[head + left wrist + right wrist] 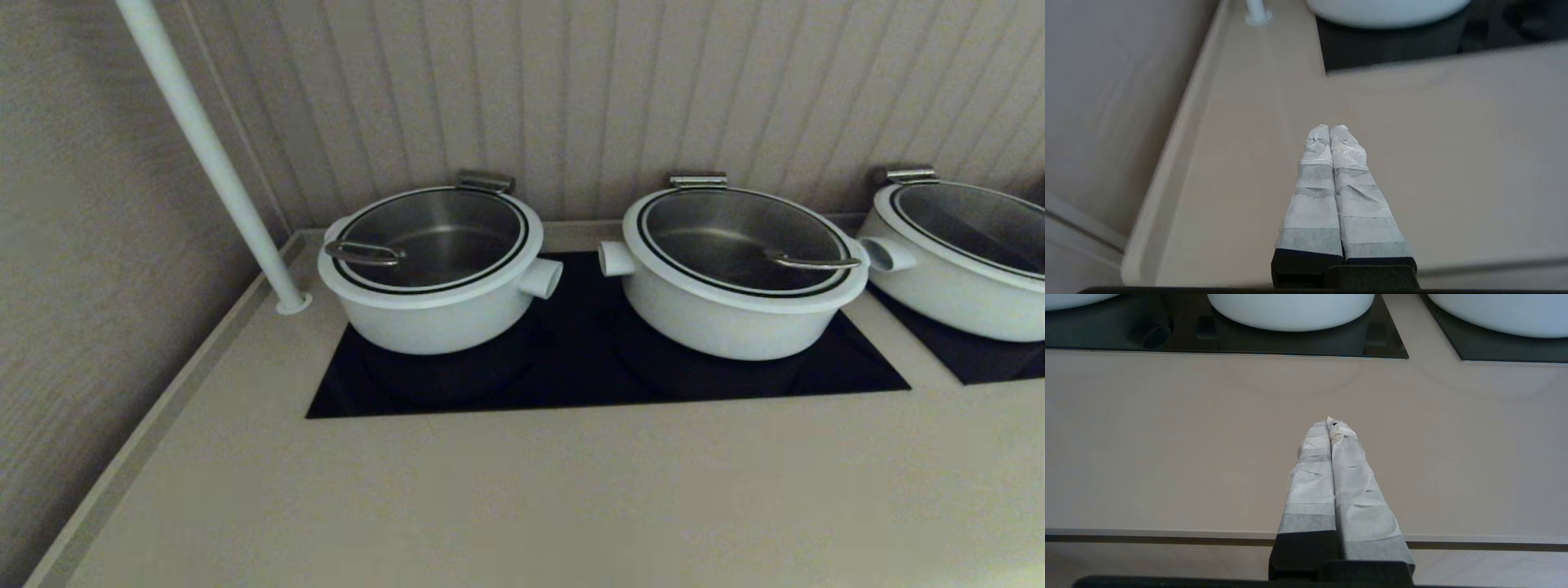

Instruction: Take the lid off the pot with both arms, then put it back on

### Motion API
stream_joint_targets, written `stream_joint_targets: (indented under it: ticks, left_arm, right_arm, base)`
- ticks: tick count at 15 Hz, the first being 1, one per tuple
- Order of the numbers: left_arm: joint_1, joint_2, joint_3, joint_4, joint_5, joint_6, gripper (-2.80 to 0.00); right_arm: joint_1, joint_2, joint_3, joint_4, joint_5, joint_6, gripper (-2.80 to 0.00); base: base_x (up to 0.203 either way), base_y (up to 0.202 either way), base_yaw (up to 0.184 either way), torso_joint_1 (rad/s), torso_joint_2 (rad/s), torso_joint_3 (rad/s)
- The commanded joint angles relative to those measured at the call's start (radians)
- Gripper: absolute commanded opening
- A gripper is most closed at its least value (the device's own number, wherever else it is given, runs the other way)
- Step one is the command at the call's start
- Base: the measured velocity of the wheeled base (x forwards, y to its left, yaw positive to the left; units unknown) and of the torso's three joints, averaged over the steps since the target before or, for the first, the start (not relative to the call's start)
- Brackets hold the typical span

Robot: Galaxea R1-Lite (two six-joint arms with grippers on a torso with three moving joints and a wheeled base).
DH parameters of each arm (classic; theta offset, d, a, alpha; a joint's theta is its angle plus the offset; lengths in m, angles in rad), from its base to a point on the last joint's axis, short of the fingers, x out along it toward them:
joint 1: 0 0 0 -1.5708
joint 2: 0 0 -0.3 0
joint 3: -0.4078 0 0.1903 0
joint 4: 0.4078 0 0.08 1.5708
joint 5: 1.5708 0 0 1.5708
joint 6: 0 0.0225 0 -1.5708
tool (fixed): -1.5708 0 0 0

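Three white pots stand on black hobs at the back of the counter: a left pot (433, 318), a middle pot (727, 322) and a right pot (955, 302). Each has a glass lid in place; the left lid (433, 237) has a metal handle (365, 253), and the middle lid (739, 241) has a handle (812, 262). Neither arm shows in the head view. My left gripper (1329, 128) is shut and empty over the beige counter, short of the left pot (1384, 10). My right gripper (1331, 424) is shut and empty over the counter's front, short of the middle pot (1290, 308).
A white pole (212, 155) rises slantwise from the counter's back left corner, beside the left pot. A raised lip (1180, 134) runs along the counter's left edge by the wall. The beige counter (522, 490) stretches in front of the black hob (588, 367).
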Motion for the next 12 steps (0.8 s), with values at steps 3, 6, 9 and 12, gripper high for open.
stream_joint_targets:
  ticks: [3,6,9,12]
  left_arm:
    - [0.000,-0.007,-0.005,0.005,0.002,-0.009,-2.80]
    - [0.000,-0.006,-0.005,0.005,0.003,-0.019,-2.80]
    - [0.000,-0.007,-0.004,0.003,0.005,-0.024,-2.80]
    - [0.000,-0.006,-0.004,0.003,0.003,-0.021,-2.80]
  right_arm:
    - [0.000,0.000,0.000,0.000,0.001,-0.001,-2.80]
    - [0.000,0.000,0.000,0.000,0.001,-0.001,-2.80]
    - [0.000,0.000,0.000,0.000,0.001,-0.001,-2.80]
    - [0.000,0.000,0.000,0.000,0.001,-0.001,-2.80]
  base:
    - [0.000,0.000,0.000,0.000,0.00,0.000]
    - [0.000,0.000,0.000,0.000,0.00,0.000]
    - [0.000,0.000,0.000,0.000,0.00,0.000]
    - [0.000,0.000,0.000,0.000,0.00,0.000]
